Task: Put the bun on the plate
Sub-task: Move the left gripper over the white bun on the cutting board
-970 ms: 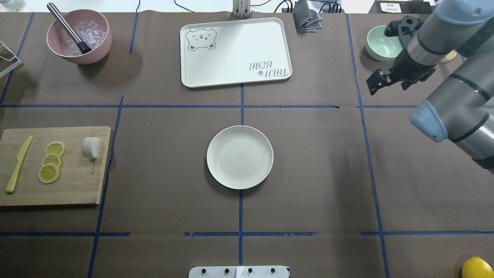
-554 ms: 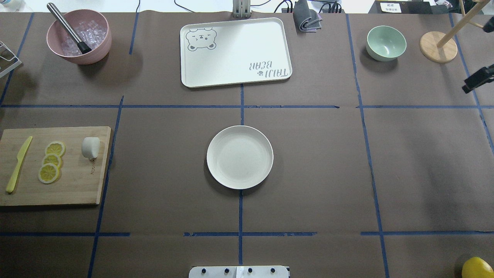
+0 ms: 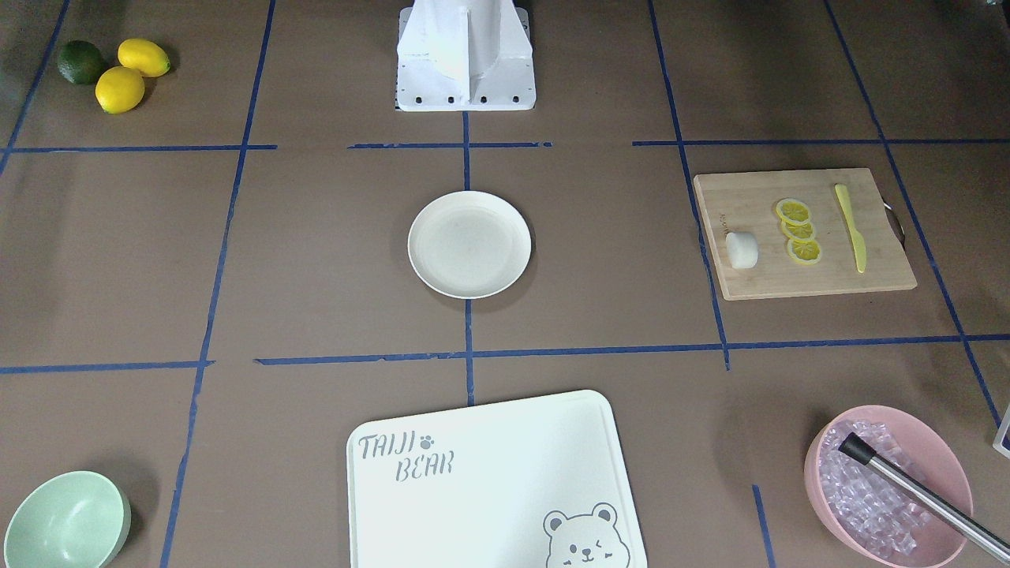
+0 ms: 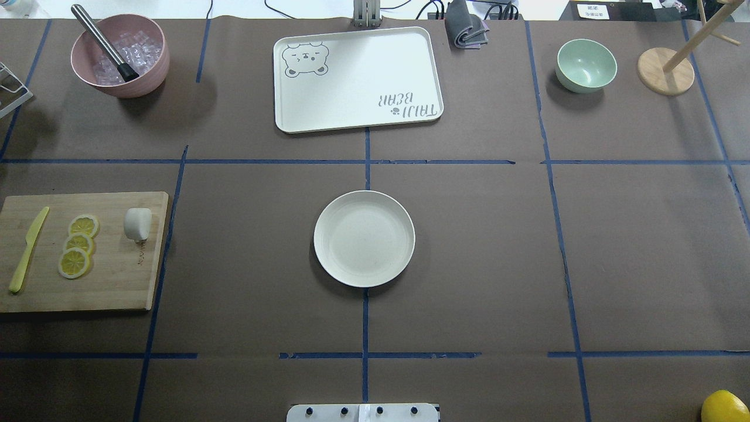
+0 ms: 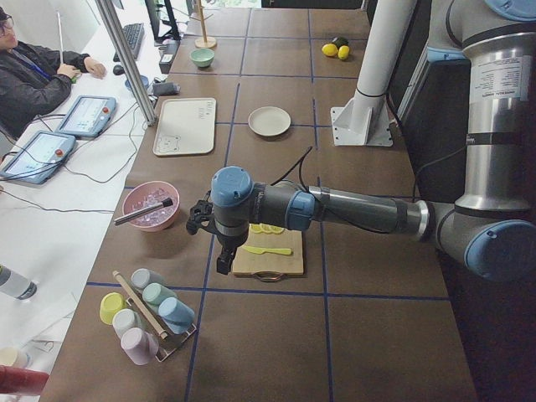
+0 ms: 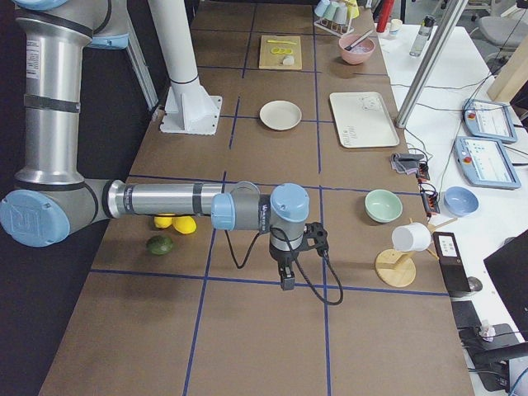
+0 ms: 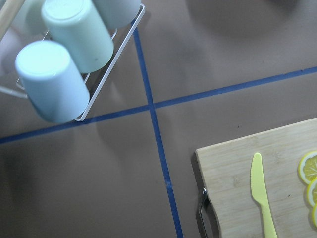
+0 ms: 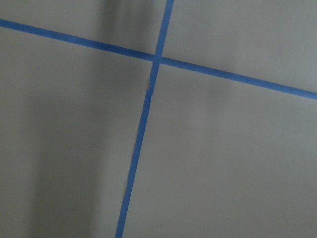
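The white bun [image 4: 137,224] lies on its side on the wooden cutting board [image 4: 111,287], at that board's right end beside three lemon slices [image 4: 78,244]; it also shows in the front view as bun [image 3: 742,249]. The cream plate [image 4: 364,238] sits bare at the table's centre, plate [image 3: 469,244]. Neither gripper appears in the overhead or front views. In the left side view my left gripper [image 5: 222,266] hangs above the board's outer end, far from the bun; I cannot tell if it is open or shut. My right gripper [image 6: 286,283] hovers over bare table at the right end, state unclear.
A yellow knife [image 4: 26,251] lies on the board. A pink bowl [image 4: 120,55] with ice and a metal tool, a bear-printed tray [image 4: 357,79], a green bowl [image 4: 586,64] and a wooden stand [image 4: 665,70] line the far side. A cup rack [image 7: 69,59] stands left of the board.
My right arm, which stood over the green bowl at the far right a second ago, has swung out of the overhead view to the right. Bun and plate have not moved.
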Controlling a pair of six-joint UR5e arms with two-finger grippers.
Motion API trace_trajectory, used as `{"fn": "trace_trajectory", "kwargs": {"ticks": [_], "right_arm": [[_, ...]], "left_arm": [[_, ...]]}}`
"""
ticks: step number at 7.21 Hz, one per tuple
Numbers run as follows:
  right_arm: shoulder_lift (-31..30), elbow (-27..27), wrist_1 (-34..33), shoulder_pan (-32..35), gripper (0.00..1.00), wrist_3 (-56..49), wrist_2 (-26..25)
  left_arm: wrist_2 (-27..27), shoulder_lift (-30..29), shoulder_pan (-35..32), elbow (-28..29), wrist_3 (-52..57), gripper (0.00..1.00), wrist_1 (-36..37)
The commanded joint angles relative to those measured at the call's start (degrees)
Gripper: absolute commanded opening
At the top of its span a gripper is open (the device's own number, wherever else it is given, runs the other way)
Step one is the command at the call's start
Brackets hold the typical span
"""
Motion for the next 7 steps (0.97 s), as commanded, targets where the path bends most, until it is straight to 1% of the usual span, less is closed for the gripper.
{"fn": "trace_trajectory", "kwargs": {"ticks": [1, 2, 3, 4, 5, 6, 7], "right_arm": [[-1.04, 0.3, 0.03, 0.88, 1.0, 1.07, 0.85], [-1.04, 0.39, 0.12, 0.88, 1.0, 1.77, 0.85], [-1.04, 0.56, 0.12, 0.88, 1.0, 1.78, 0.85], [-1.04, 0.57, 0.12, 0.88, 1.0, 1.78, 0.94], [-1.04, 0.65, 0.12, 0.88, 1.0, 1.78, 0.94], [-1.04, 0.74, 0.21, 0.88, 1.0, 1.78, 0.94], [-1.04, 0.65, 0.21, 0.88, 1.0, 1.78, 0.85]], "left_arm": [[-3.95, -0.28, 5.89, -0.75, -3.43, 1.0, -3.33], [-3.0, -0.45, 10.46, -1.62, -14.51, 1.0, -4.81], [-2.12, -0.28, 14.51, -1.63, -24.88, 1.0, -11.7], [0.41, -0.37, 19.95, -1.72, -36.56, 1.0, -18.65], [7.05, -0.54, 25.48, -2.33, -46.94, 1.0, -22.98], [11.98, -1.41, 31.54, -3.46, -53.14, 1.0, -23.11], [14.82, -3.34, 34.56, -3.48, -58.25, 1.0, -23.11]]}}
